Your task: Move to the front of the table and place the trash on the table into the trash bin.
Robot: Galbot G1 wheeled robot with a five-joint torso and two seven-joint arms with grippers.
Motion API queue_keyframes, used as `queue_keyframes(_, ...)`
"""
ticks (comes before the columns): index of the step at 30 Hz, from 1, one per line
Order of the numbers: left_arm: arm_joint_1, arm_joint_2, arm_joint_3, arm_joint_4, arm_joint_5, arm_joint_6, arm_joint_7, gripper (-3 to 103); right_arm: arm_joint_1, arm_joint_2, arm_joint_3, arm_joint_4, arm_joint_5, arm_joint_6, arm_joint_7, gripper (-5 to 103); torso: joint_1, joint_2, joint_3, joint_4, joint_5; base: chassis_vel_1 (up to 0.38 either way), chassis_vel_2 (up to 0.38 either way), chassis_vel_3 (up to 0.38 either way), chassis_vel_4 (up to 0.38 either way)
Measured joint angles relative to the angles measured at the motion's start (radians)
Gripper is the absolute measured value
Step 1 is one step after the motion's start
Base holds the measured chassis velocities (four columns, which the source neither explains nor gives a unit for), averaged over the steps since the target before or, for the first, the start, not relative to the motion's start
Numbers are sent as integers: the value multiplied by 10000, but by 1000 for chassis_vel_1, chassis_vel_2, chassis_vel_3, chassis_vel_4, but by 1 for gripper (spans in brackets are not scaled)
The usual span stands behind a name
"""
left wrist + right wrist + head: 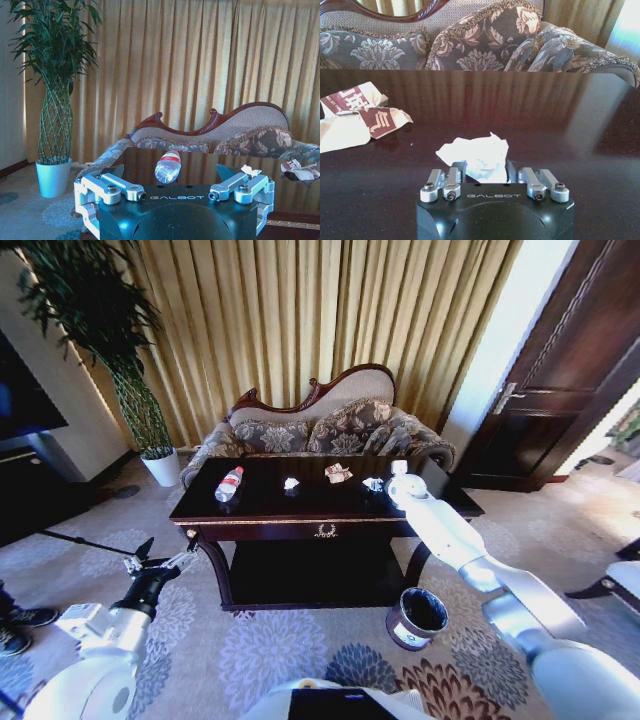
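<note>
Right hand closed around crumpled paper (fingertips hidden), left hand open, bottle apart.

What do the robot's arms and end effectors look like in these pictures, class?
Both arms have smooth white shells. The left end effector has dark pointed fingers on a black wrist. Wrist views show black housings marked GALBOT, with silver metal linkages and bolts, on the left and right end effector.

I see gold curtains behind a floral carved-back sofa, a potted plant at left, a dark door at right, and patterned carpet.
</note>
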Motion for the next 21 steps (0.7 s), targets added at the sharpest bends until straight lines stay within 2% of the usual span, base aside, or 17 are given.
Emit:
queue_keyframes(1,0,8,-1,0,-8,0,0,100,-14,-14,13,22,0,0,3,44,0,0,0,0,0,0,0,0,0)
queue_keyframes(4,-14,32,-3,0,-21,0,6,100,-65,-76,33,131,3,0,14,27,0,0,0,0,0,0,0,0,0)
queue_keyframes(5,-14,32,-3,0,-21,0,6,100,-65,-76,33,131,3,0,14,27,0,0,0,0,0,0,0,0,0)
queue_keyframes(8,-23,26,15,0,-23,0,11,100,-122,-163,38,301,29,3,40,12,0,0,0,1,0,0,0,0,0)
queue_keyframes(10,-25,19,22,0,-22,-1,14,100,-138,-191,38,346,36,4,47,12,0,0,0,1,0,0,0,0,0)
queue_keyframes(12,-29,14,25,0,-23,-3,16,100,-162,-249,38,440,57,5,98,2,0,0,0,0,0,0,0,0,0)
queue_keyframes(17,-35,58,-2,0,-72,-6,18,100,-313,-502,174,990,388,10,392,0,0,-1,0,3,1,0,0,0,0)
queue_keyframes(21,-124,67,-13,0,-160,-9,13,100,-768,-984,577,2224,833,315,528,0,0,0,0,0,-1,0,0,0,0)
